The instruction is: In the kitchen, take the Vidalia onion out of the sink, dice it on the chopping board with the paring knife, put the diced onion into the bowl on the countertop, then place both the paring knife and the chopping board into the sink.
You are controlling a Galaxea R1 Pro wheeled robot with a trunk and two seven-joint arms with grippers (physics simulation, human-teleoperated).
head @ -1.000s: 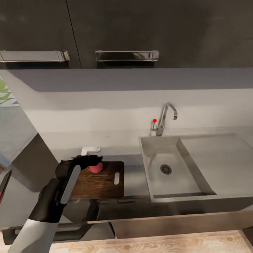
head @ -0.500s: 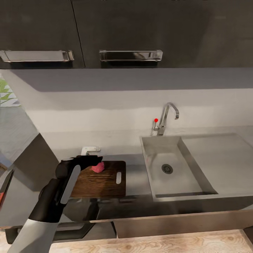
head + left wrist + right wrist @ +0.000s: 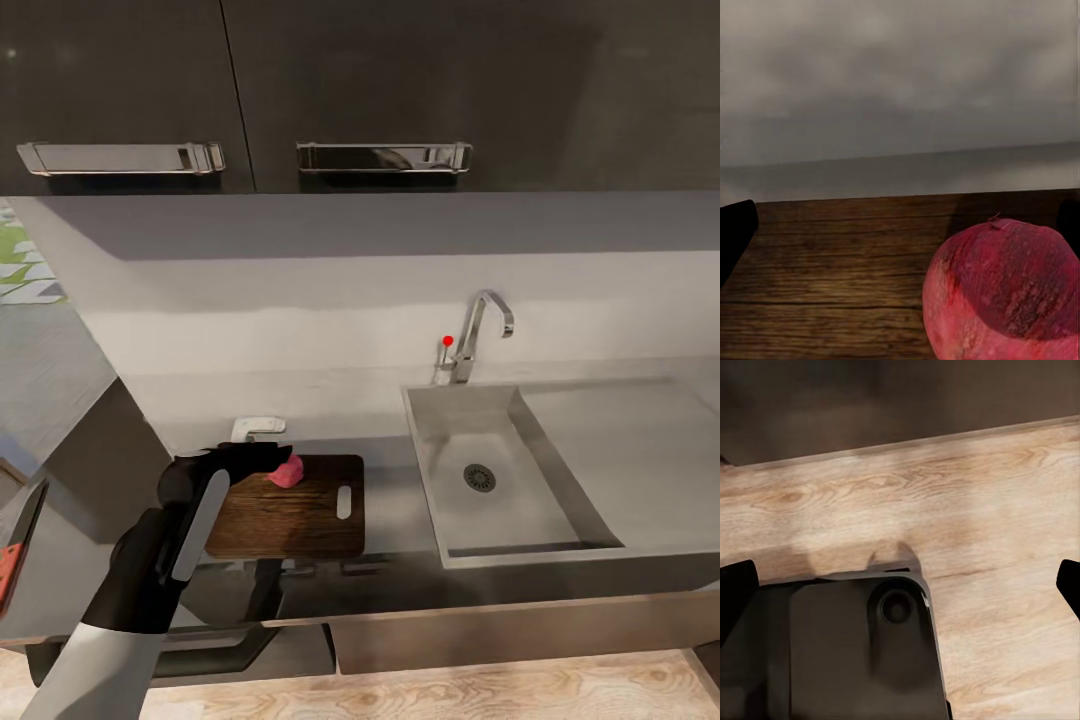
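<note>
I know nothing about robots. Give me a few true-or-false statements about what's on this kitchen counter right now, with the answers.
1. The onion lies on the chopping board. True.
2. The onion is still in the sink. False: the basin shows just its drain; the onion is on the board.
3. The left pincer is at the onion, at the board's far edge. True.
4. The board's handle hole points away from the sink. False: the slot is at the end nearest the sink.
5. The tap stands behind the sink. True.
</note>
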